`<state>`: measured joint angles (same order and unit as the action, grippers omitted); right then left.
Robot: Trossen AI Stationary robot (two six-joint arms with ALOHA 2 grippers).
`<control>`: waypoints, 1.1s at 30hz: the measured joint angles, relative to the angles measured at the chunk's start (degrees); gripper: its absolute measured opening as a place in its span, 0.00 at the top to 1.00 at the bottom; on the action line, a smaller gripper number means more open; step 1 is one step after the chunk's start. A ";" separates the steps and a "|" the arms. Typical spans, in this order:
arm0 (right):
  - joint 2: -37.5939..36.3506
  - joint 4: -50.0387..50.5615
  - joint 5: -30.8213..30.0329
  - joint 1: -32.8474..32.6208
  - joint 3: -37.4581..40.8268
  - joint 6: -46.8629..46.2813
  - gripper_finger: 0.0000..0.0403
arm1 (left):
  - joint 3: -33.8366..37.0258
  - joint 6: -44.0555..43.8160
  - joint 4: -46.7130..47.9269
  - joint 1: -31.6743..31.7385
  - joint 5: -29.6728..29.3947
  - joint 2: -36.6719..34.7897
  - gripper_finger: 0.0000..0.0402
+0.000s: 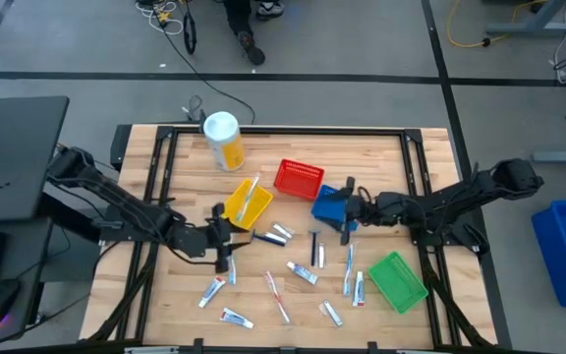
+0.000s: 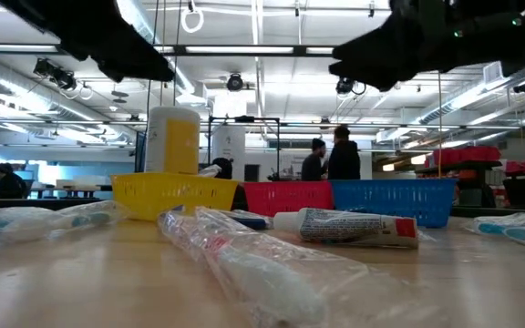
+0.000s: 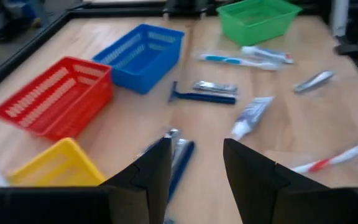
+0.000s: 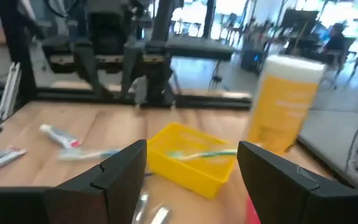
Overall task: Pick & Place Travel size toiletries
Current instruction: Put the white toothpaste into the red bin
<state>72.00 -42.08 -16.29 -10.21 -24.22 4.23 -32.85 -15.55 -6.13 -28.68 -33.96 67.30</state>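
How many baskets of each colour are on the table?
Yellow basket: 1
Red basket: 1
Blue basket: 1
Green basket: 1
Total: 4

Two dark, slender jointed arms, each end effector with two broad, black, angular fingers (image 3: pixel 146 180).

We find the left arm over the table's (image 1: pixel 180 167) left side; baskets, a canister (image 1: pixel 223 140) and scattered toiletries (image 1: pixel 303 273) crowd the centre and both sides of it.
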 joint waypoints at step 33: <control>35.76 41.92 -1.68 -17.23 -30.10 -28.24 0.38 | 3.16 2.75 -8.63 0.47 3.11 -1.00 0.61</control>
<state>107.77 -0.17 -17.98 -27.45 -54.33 -24.01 -29.69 -12.80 -14.76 -28.21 -30.85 66.30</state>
